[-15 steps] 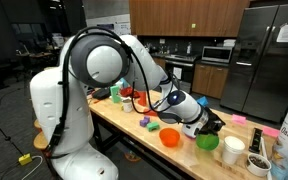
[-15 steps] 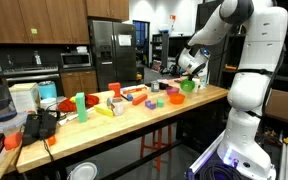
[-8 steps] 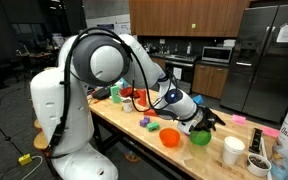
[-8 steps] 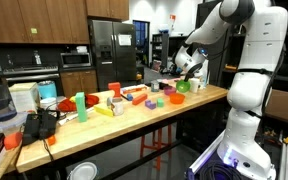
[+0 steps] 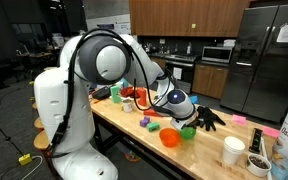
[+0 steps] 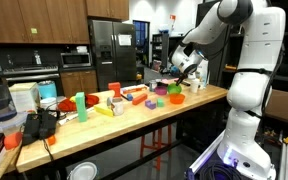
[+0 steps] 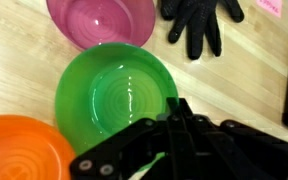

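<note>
Gripper [image 7: 177, 112] is clamped on the rim of the green bowl [image 7: 114, 95], which looks just off the counter [image 7: 246, 95], between the orange bowl [image 7: 19, 150] and pink bowl [image 7: 99, 20]. Grabbed, not set down yet.

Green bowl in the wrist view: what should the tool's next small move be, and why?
Probably opening the fingers to release the bowl: the tool is shut on the rim of the green bowl, with the orange bowl and pink bowl close beside it, so sliding could bump them.
</note>
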Tool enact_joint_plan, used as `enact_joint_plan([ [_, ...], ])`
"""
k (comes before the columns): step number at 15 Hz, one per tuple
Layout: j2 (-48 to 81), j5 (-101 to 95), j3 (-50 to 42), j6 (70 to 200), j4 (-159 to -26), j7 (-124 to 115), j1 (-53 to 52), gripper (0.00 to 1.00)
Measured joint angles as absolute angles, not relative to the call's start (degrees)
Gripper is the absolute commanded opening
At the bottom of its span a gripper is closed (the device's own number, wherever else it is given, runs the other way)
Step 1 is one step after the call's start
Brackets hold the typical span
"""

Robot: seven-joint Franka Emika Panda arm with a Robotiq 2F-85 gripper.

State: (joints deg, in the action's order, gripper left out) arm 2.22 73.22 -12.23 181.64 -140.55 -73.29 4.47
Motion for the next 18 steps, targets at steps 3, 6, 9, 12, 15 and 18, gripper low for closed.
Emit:
enact_joint_plan([
  [3, 2.8, 72.7, -12.2, 178.5, -140.1, -77.4, 4.3, 0.39],
  [6, 2.9, 70.8, -12.2, 176.8, -140.0, -81.6, 4.3, 0.58],
  [9, 3.1, 67.7, -12.3, 176.1, -140.0, -85.9, 4.3, 0.79],
  [12, 3.3, 64.6, -12.3, 176.0, -140.0, -89.4, 4.3, 0.99],
  [15, 3.4, 62.4, -12.3, 176.0, -139.9, -91.4, 4.3, 1.00],
  [18, 3.3, 60.8, -12.3, 176.2, -139.5, -92.4, 4.1, 1.00],
])
